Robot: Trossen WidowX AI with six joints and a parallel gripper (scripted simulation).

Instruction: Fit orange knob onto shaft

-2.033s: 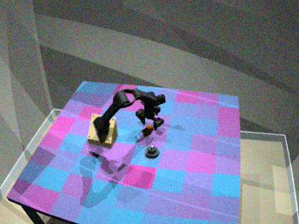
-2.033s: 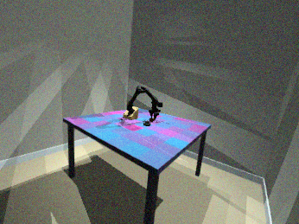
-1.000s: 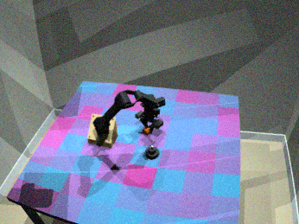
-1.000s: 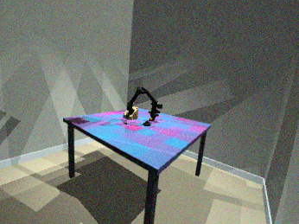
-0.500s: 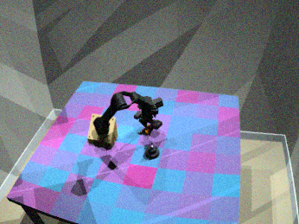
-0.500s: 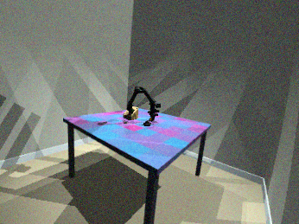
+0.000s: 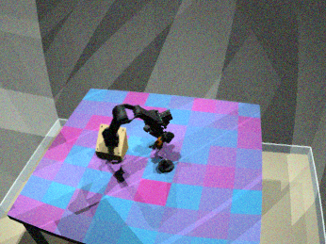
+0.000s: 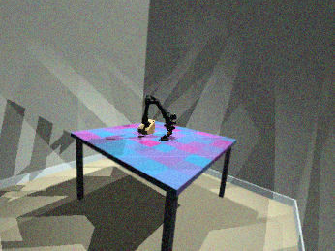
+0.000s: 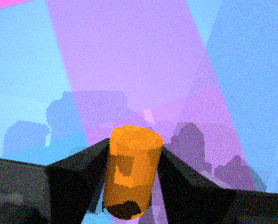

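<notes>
Table [image 7: 221, 138] [image 8: 145, 148] under me, my base near its left edge in the top view. Pedestal [image 7: 165, 166] [image 8: 165, 138]: inward from the near edge, bare. My 2 fingers [image 7: 162, 141] grip the orange knob [image 7: 159, 142] [image 9: 131, 167]. Grasp done; aligning, pushing down, release left (hole not visible).

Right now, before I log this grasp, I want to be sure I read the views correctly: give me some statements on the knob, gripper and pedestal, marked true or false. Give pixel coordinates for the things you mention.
1. The orange knob [image 7: 159, 142] [image 9: 133, 167] is between the gripper's [image 7: 159, 143] [image 9: 134, 155] fingers. True.
2. The gripper is wide open, touching nothing. False: it is closed on the knob.
3. The knob is seated on the round pedestal [image 7: 165, 166] [image 8: 165, 138]. False: it is beside the pedestal, off it.
4. The pedestal stands on the checkered table [image 7: 217, 199] [image 8: 169, 168]. True.
5. The wrist view shows the knob's hole. False: no hole can be made out there.
</notes>
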